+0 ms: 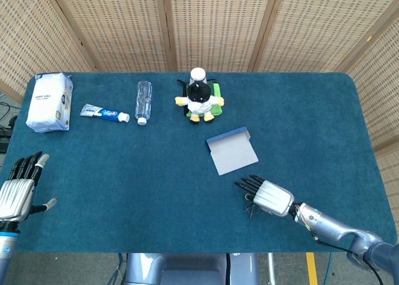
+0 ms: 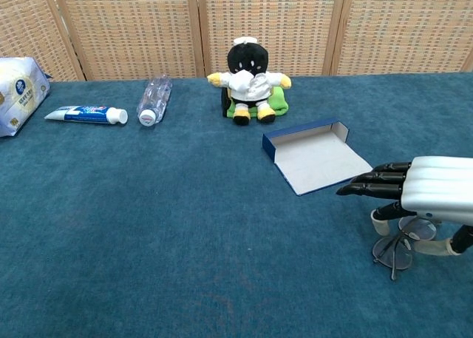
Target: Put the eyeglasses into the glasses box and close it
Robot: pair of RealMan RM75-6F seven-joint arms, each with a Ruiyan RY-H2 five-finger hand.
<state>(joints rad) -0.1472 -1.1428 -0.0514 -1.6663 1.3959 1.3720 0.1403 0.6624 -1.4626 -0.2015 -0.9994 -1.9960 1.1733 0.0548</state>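
1. When you check the head view, note the right hand (image 1: 269,196) spread flat, grasping nothing, directly over the eyeglasses (image 1: 250,205) on the bench (image 1: 156,173), just short of the open glasses box (image 1: 232,151). The left hand (image 1: 17,191) rests released at the bench's left edge.
2. Where you consult the chest view, confirm the right hand (image 2: 425,191) hovers above the eyeglasses (image 2: 399,243), its dark fingers (image 2: 369,183) extended toward the glasses box (image 2: 316,159).
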